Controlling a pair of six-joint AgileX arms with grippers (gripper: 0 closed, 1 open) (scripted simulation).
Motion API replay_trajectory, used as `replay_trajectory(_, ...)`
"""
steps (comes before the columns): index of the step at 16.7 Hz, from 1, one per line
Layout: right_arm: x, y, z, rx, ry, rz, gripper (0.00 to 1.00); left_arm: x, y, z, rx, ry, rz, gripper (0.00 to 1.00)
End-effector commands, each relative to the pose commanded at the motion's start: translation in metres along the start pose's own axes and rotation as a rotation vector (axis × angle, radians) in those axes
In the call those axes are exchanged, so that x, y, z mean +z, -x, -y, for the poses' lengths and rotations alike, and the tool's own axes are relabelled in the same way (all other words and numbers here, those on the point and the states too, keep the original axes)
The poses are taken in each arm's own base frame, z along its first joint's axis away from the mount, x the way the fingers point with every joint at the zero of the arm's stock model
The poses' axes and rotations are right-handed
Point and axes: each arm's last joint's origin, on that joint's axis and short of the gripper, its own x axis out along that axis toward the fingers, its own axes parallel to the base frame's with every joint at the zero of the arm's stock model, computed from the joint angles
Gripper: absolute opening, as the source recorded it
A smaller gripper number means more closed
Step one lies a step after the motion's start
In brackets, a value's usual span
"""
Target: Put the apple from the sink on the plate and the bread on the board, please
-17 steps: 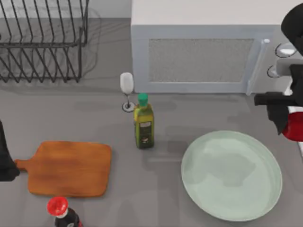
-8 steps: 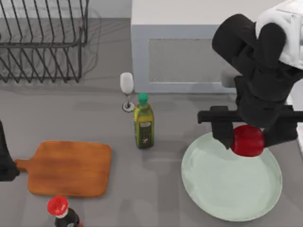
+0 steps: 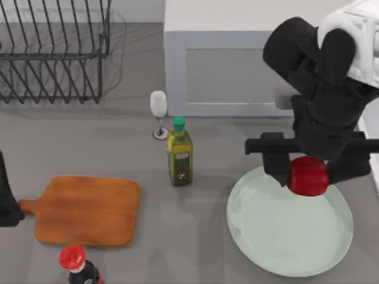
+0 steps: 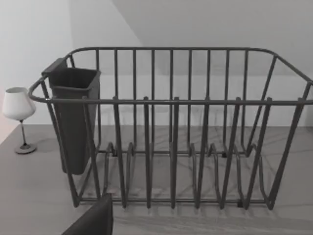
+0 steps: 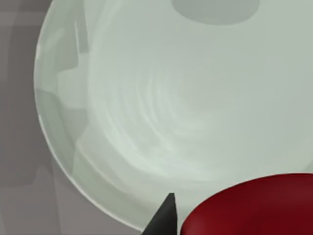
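Top view: our right gripper point(image 3: 308, 176) clamps apple point(image 3: 308, 176) between fingers, above far rim of plate point(image 3: 278, 236). Step: placing apple. Next we lower toward plate middle, release. Left arm parked beside board point(image 3: 86, 210), fingertip seen in left wrist view; bread unseen.

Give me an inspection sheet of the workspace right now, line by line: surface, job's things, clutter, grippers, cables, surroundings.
Surface: grey table.
Job's things: apple held over the plate, near its far rim; board bare, at left; bread nothing seen.
Clutter: oil bottle, wine glass, red-capped bottle.
Grippers: right gripper shut on the apple; left arm parked at the left edge.
Cables: nothing seen.
Surroundings: dish rack, microwave.
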Motion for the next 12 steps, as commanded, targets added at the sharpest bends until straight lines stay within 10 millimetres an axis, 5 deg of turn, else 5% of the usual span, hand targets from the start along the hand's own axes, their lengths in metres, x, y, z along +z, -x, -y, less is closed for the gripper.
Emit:
replay_trajectory(10, 0.0000, 0.0000, 0.0000, 0.000, 0.000, 0.000, 0.98, 0.0000, 0.0000, 0.0000, 0.000, 0.000, 0.000, 1.00)
replay_trajectory(12, 0.0000, 0.0000, 0.0000, 0.000, 0.000, 0.000, 1.00, 0.0000, 0.0000, 0.0000, 0.000, 0.000, 0.000, 1.00)
